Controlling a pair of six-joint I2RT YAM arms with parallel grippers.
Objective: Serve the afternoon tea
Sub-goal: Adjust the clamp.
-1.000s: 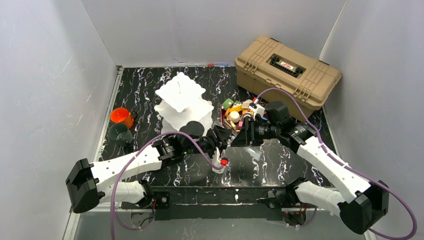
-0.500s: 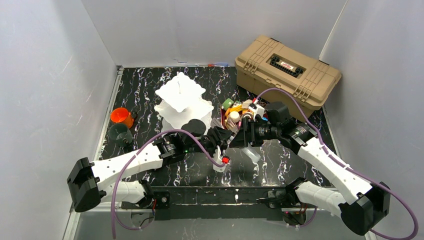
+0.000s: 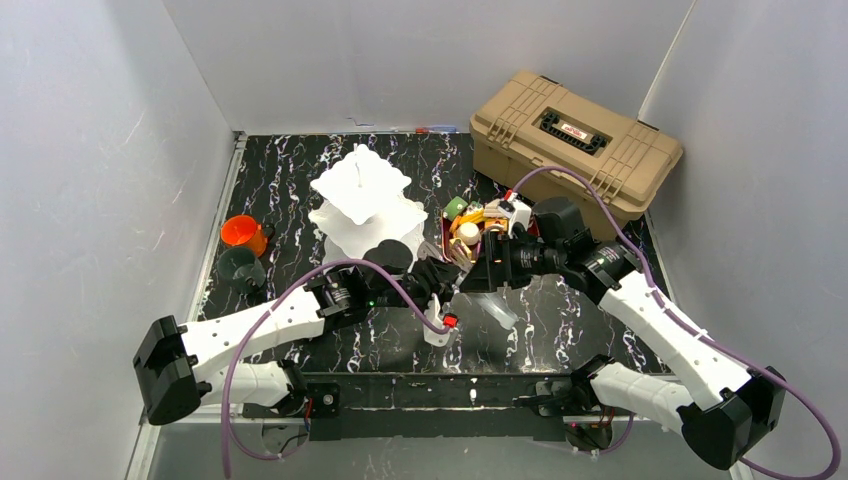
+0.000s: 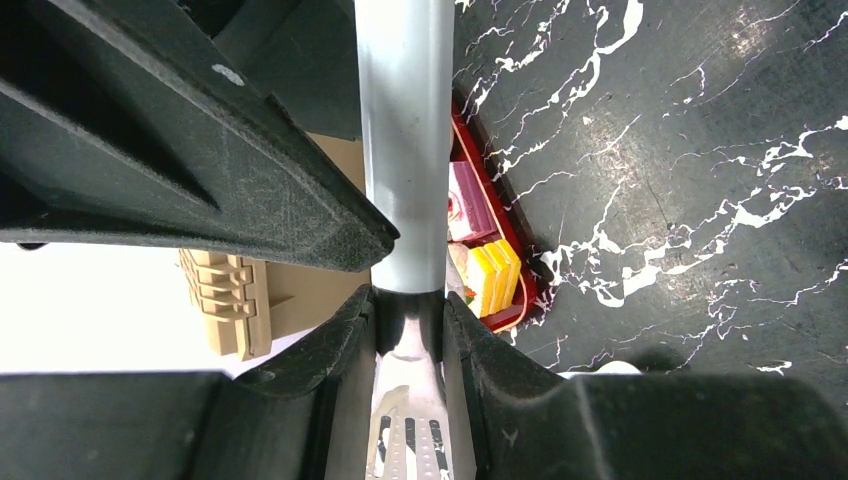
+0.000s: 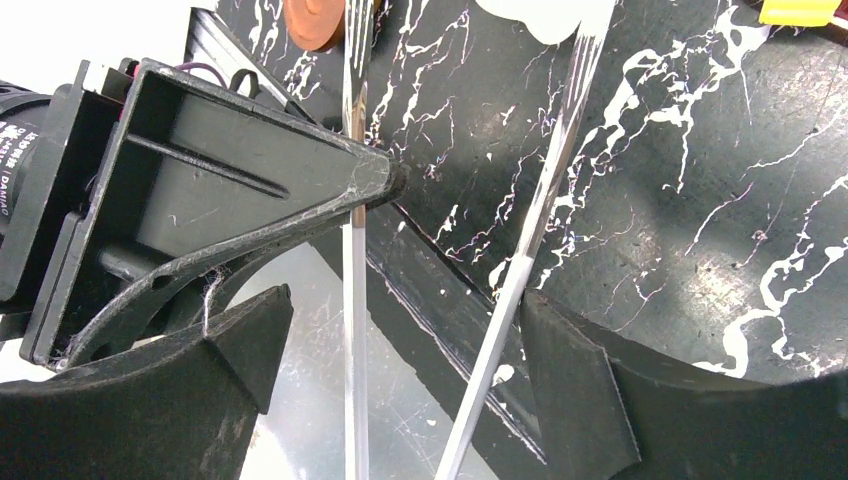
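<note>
Worktop (image 3: 290,170): tan toolbox (image 3: 575,140) shut in the far right corner. The white stand (image 3: 358,200) is left of centre. The tiers that show look bare, though the left arm hides part of the lowest. Pastries (image 3: 465,222) are heaped in a red tray (image 4: 533,285) just right of the stand. Orange cup (image 3: 241,232) and dark cup (image 3: 240,268) sit at the left edge, well apart from the stand. The dark disc at the stand's front is part of the left arm. Judgement: serving barely begun, with every pastry to move and both cups to set out. Tongs (image 4: 403,150) are held between the two arms. Left jaws are narrow, clamped on the metal strip. Right jaws stand wide astride both tong arms, gripping nothing.
</note>
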